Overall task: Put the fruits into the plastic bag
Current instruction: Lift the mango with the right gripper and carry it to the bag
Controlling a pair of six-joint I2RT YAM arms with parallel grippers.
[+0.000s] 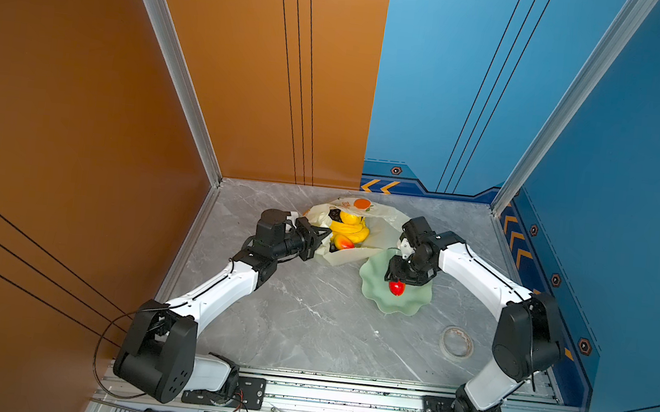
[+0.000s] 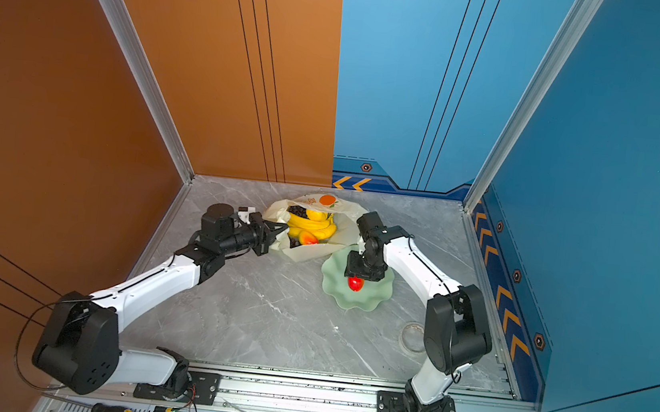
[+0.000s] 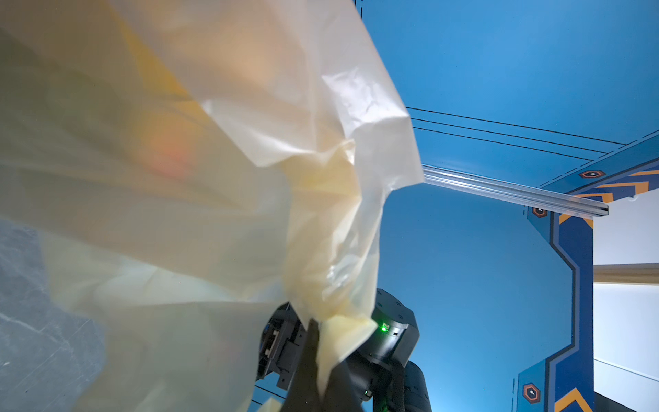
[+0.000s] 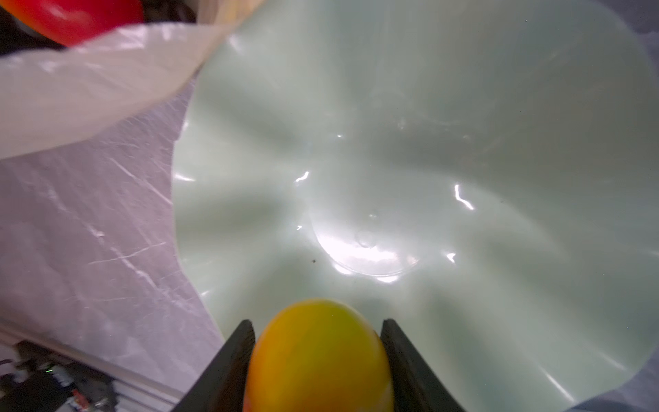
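Where the grey marble tabletop [image 1: 308, 317] met an orange wall [image 1: 59, 103] and a blue wall [image 1: 637, 164], the right gripper [image 1: 395, 280] clasped a mango [image 4: 317, 353] just above the green dish [image 1: 407, 305]. Beyond it, the left gripper [image 1: 321, 237] pinched the rim of the plastic bag [image 3: 214, 221]. Only the top views showed bananas [image 2: 311, 226] inside.

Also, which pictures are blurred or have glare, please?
Left wrist view: the plastic bag near the lens is out of focus. Right wrist view: white glare on the green dish, mango slightly soft. Both top views: sharp.
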